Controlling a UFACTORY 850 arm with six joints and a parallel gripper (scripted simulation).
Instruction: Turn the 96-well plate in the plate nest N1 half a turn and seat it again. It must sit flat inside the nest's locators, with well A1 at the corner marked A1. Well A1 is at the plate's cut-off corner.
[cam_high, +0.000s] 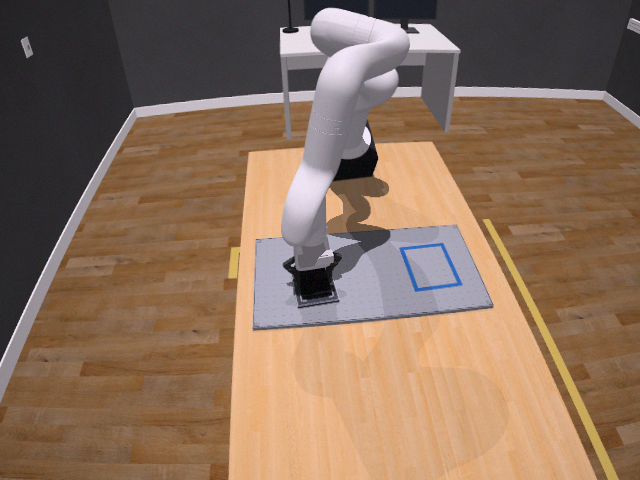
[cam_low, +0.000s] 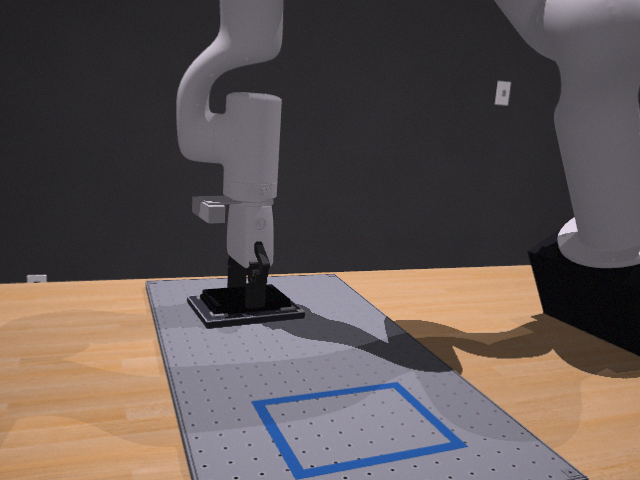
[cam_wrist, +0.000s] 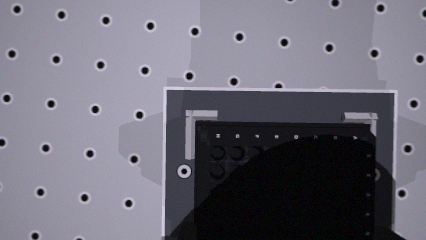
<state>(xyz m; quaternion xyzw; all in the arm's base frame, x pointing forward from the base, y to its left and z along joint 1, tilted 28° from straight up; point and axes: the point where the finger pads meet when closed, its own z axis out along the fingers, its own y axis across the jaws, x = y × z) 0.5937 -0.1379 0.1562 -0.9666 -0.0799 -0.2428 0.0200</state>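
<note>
The black 96-well plate (cam_high: 316, 283) (cam_low: 219, 298) (cam_wrist: 225, 162) lies in the dark grey nest (cam_high: 318, 303) (cam_low: 232, 320) (cam_wrist: 175, 125), between its light corner locators. It looks flat. In the wrist view the row letters run H to A from left to right, and the cut-off corner is at the plate's upper right, beside the letter A. The nest's A1 mark cannot be made out. My gripper (cam_high: 314, 280) (cam_low: 246, 296) points straight down and is shut on the plate, one finger at each of two opposite sides. A dark shape hides much of the plate in the wrist view.
The nest stands on a grey perforated board (cam_high: 361, 304) (cam_low: 206, 382) (cam_wrist: 90, 145). A blue rectangle outline (cam_high: 408, 269) (cam_low: 382, 459) is marked on the board's other half. The arm's black base (cam_high: 356, 167) (cam_low: 584, 304) stands on the wooden table behind the board.
</note>
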